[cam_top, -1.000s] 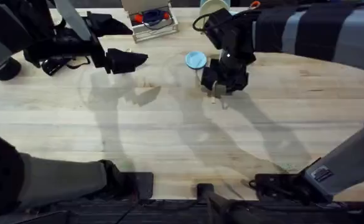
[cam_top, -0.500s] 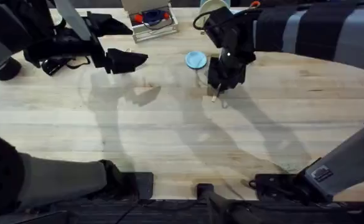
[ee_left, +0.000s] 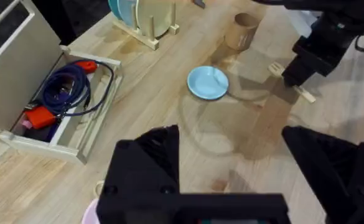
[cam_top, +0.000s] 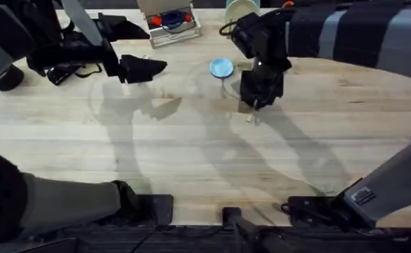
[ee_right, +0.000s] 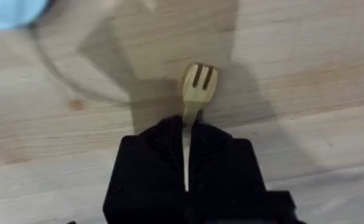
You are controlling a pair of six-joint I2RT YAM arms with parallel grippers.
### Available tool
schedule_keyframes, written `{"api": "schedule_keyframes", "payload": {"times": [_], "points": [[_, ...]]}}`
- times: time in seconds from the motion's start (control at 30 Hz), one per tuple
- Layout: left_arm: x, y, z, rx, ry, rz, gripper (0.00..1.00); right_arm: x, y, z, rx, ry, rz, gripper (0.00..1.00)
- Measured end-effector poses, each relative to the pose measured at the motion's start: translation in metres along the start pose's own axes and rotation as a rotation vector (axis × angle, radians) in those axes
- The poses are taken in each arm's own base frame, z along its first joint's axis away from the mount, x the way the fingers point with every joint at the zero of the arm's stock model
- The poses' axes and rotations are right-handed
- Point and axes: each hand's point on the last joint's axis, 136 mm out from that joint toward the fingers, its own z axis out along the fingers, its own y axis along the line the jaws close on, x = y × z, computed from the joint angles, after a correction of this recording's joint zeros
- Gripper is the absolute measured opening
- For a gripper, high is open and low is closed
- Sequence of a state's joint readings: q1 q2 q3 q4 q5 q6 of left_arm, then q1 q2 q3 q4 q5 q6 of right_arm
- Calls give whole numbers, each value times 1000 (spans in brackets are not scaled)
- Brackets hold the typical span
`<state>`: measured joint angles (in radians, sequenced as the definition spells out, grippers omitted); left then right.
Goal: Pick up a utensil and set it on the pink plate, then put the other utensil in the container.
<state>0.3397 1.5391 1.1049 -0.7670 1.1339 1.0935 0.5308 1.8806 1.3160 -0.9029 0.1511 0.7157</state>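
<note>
Fork [ee_right: 197, 84] pinched by its handle between the right gripper [ee_right: 186, 163] fingers, tines poking out above the table [cam_top: 191, 154], right arm reaching near the blue plate [cam_top: 221, 67], left gripper [ee_left: 256, 168] spread wide

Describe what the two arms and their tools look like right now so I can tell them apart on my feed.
Both arms are black with grey link covers. The right arm carries a small white label near its base and a black cable looped by its wrist; its tool is blocky, matte black, with two flat fingers. The left tool is the same black, its fingers broad and wedge-shaped.
</note>
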Motion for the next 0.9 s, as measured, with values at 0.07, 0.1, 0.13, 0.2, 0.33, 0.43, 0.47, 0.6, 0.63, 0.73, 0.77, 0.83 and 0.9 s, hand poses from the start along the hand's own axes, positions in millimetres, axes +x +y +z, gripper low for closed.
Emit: {"api": "schedule_keyframes", "payload": {"times": [0.07, 0.1, 0.13, 0.2, 0.33, 0.43, 0.47, 0.6, 0.63, 0.73, 0.77, 0.83, 0.9], "points": [[0, 0, 0, 0, 0, 0, 993, 0, -4, -4, 11, -12, -16, 31], [0, 0, 0, 0, 0, 0, 993, -1, -5, -8, 10, -24, -24, 31], [0, 0, 0, 0, 0, 0, 993, -3, -7, -14, 5, -45, -31, 31], [0, 0, 0, 0, 0, 0, 993, -9, -10, -32, -12, -99, -40, 31], [0, 0, 0, 0, 0, 0, 993, -19, -19, -75, -48, -228, -58, 31], [0, 0, 0, 0, 0, 0, 993, -24, -28, -105, -65, -322, -73, 31], [0, 0, 0, 0, 0, 0, 993, -26, -32, -115, -71, -353, -78, 31], [0, 0, 0, 0, 0, 0, 993, -33, -48, -144, -86, -448, -106, 31], [0, 0, 0, 0, 0, 0, 993, -36, -53, -152, -88, -474, -114, 31], [0, 0, 0, 0, 0, 0, 993, -45, -67, -170, -88, -544, -146, 31], [0, 0, 0, 0, 0, 0, 993, -48, -71, -175, -87, -567, -162, 31], [0, 0, 0, 0, 0, 0, 993, -55, -78, -187, -91, -615, -207, 31], [0, 0, 0, 0, 0, 0, 993, -61, -82, -199, -107, -663, -271, 31]]}}
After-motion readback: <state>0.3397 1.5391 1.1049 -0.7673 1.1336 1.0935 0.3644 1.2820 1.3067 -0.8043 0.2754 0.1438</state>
